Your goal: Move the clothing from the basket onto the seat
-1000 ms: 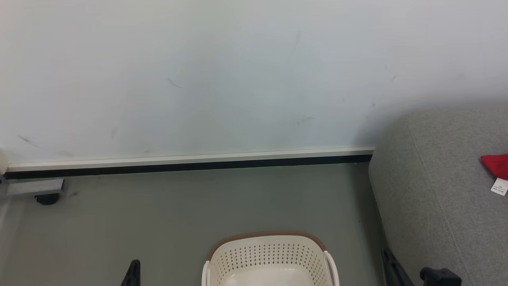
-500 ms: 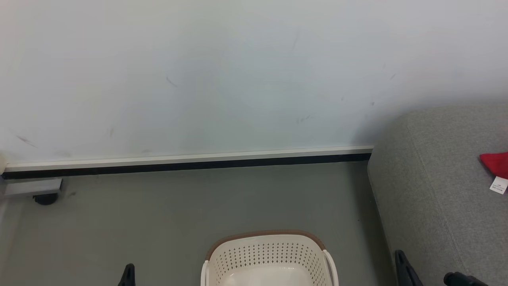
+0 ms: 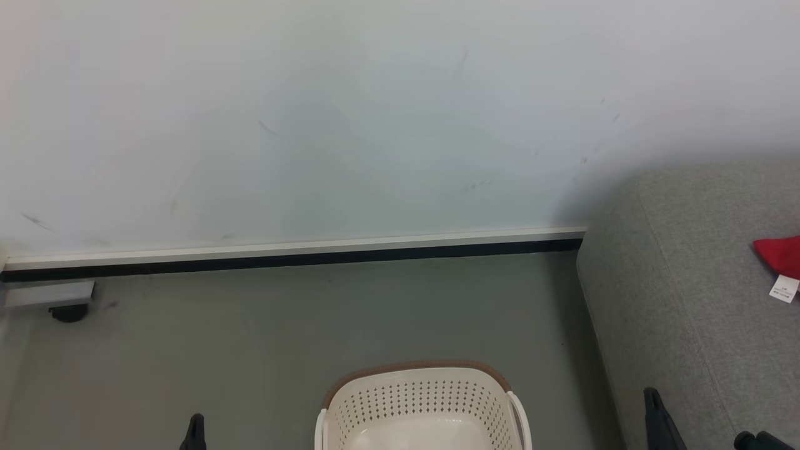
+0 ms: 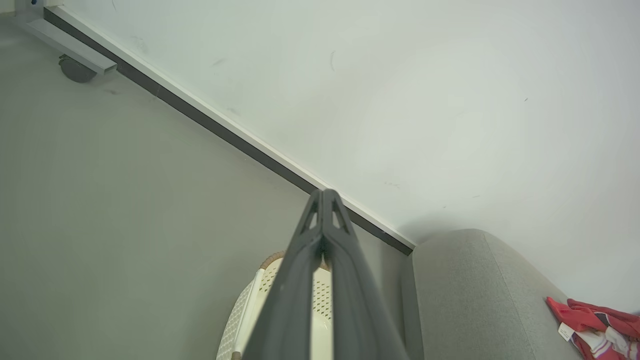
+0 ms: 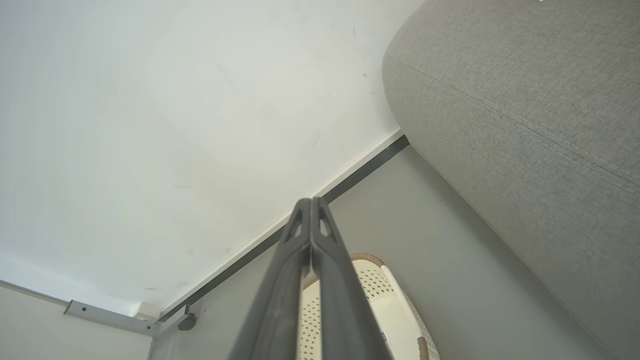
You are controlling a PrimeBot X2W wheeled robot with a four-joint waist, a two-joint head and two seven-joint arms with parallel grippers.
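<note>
Where the left wrist view looks along its own fingers, the left claw [image 4: 324, 196] has its two dark fingers pressed together to a single point at mid-frame, pinching nothing. The right claw [image 5: 311, 202] is likewise pressed together, its tips meeting at the centre of the right wrist view with nothing between them. In the head view both claws poke up from the bottom edge, one at lower left over the grey floor [image 3: 281, 325], the other at lower right, beside the near edge of the seat [image 3: 700, 281]. The basket [image 3: 425, 400] stands on the floor at bottom centre, between them and cut off by the frame's lower edge. Its brown rim, perforated cream wall and smooth pale bottom are on show. The seat occupies the right side, its rounded corner close to the wall [image 3: 375, 112]. The clothing [image 3: 778, 255] lies on the seat at the right edge of the frame, red with a white tag below it. In the left wrist view it appears at lower right as a crumpled heap of red and white. A dark skirting strip [image 3: 312, 259] runs along the wall's foot, and a castor [image 3: 67, 312] sits under a metal bar [image 3: 47, 292] at middle left.
</note>
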